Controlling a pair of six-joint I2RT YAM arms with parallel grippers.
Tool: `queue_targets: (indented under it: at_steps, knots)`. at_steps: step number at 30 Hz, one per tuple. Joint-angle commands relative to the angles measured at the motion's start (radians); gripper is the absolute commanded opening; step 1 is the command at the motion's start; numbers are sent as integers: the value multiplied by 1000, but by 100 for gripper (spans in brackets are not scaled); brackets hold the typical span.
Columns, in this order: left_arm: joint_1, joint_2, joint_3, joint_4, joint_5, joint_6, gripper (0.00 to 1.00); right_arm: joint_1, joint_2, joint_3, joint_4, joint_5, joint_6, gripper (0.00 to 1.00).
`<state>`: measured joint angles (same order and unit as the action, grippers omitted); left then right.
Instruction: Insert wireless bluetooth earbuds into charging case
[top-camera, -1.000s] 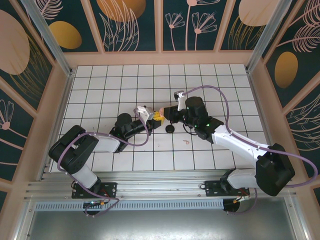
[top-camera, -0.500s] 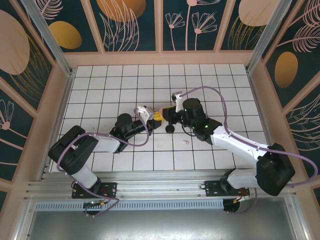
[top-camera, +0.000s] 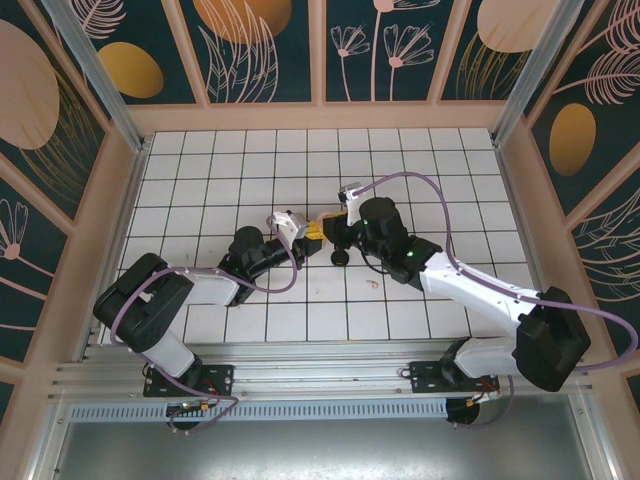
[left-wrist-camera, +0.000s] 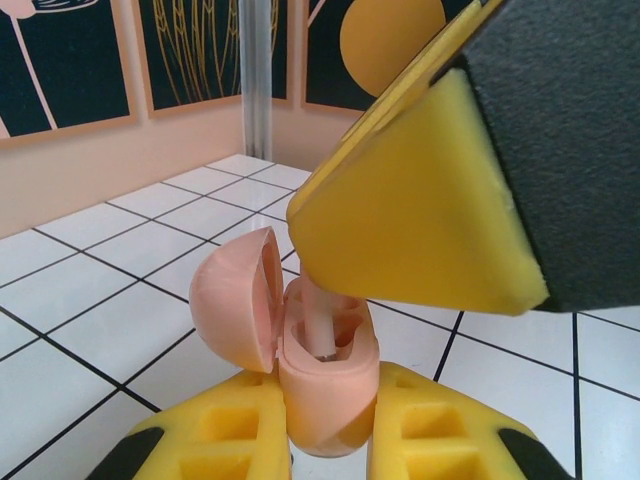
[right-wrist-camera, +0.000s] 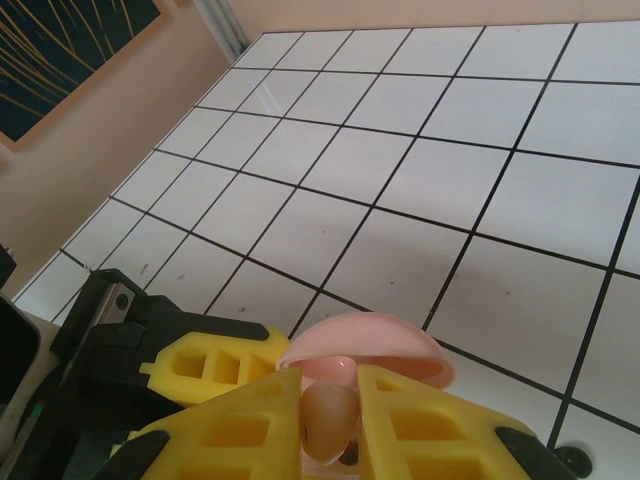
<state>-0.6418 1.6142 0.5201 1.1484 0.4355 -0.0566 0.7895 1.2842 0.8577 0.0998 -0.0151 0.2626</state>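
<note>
Pale-pink plastic meets yellow foam near the middle of the tiled counter (left-wrist-camera: 90, 290). The left gripper (left-wrist-camera: 330, 425) clamps its fingers low on the open charging case (left-wrist-camera: 325, 385), while the right gripper (right-wrist-camera: 330, 392) pinches an earbud (right-wrist-camera: 328, 425) just above it. Light, smooth and probably slippery, the bud likely wants a gentle hold across its rounded head.

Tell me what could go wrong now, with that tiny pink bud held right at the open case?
1. The earbud, pinched in the right gripper, sits at the mouth of the charging case. If it is off its socket, pressing may jam it or flick it out.
2. The left gripper holds the charging case by its lower half, so a push could tilt it or make it slip.
3. The open lid stands close to the right gripper and might get knocked shut.
</note>
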Motion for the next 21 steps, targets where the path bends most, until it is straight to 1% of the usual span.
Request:
queue_targets:
  at_steps: [1, 9, 21]
  knots:
    - [2, -37, 14, 56, -18, 17, 13, 10, -22, 20, -58, 56, -26, 19]
    - [2, -40, 15, 42, -18, 29, 13, 13, -24, 35, -62, 72, -38, 18]
    - [2, -46, 15, 15, -14, 47, 13, 22, -30, 74, -108, 98, -97, 19]
